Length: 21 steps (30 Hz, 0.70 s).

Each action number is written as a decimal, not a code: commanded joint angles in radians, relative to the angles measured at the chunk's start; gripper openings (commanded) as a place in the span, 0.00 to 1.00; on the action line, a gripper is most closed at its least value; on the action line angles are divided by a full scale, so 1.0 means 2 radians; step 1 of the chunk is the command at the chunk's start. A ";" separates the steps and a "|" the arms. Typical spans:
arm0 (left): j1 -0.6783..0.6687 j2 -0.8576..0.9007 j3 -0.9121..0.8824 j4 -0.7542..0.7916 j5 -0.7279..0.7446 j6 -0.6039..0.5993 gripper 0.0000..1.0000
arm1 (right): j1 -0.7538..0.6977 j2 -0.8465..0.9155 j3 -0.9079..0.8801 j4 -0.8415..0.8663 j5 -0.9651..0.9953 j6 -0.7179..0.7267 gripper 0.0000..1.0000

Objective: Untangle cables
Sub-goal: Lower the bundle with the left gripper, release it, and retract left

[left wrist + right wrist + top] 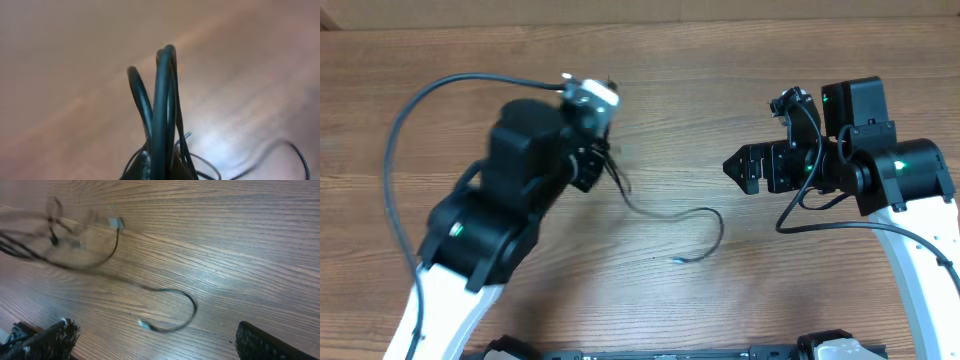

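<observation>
Well, your left hand [602,160] is pressed together, pinching a bunch of thin, glossy black cables [161,115] in narrow upright loops. One strand curves across the wood-grain counter [720,90] to a small silver-tipped plug [678,260]. Your right hand [738,166] stands spread wide, well apart. Blur hides how many cords you hold.

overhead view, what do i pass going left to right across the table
left arm → left gripper shut on the cables → loose cable end → open right gripper → right arm
</observation>
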 commanded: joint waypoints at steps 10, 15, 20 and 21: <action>0.002 0.090 0.005 -0.071 0.113 -0.101 0.61 | -0.002 -0.010 0.014 0.000 0.005 0.011 1.00; 0.005 0.091 0.005 -0.092 0.057 -0.167 0.83 | -0.002 -0.010 0.014 -0.003 0.004 0.011 1.00; 0.043 0.091 0.005 -0.116 0.043 -0.229 0.88 | -0.002 -0.009 0.014 -0.013 -0.017 0.011 1.00; 0.054 0.091 0.005 -0.121 0.045 -0.235 0.88 | -0.002 -0.009 0.014 -0.014 -0.027 0.011 1.00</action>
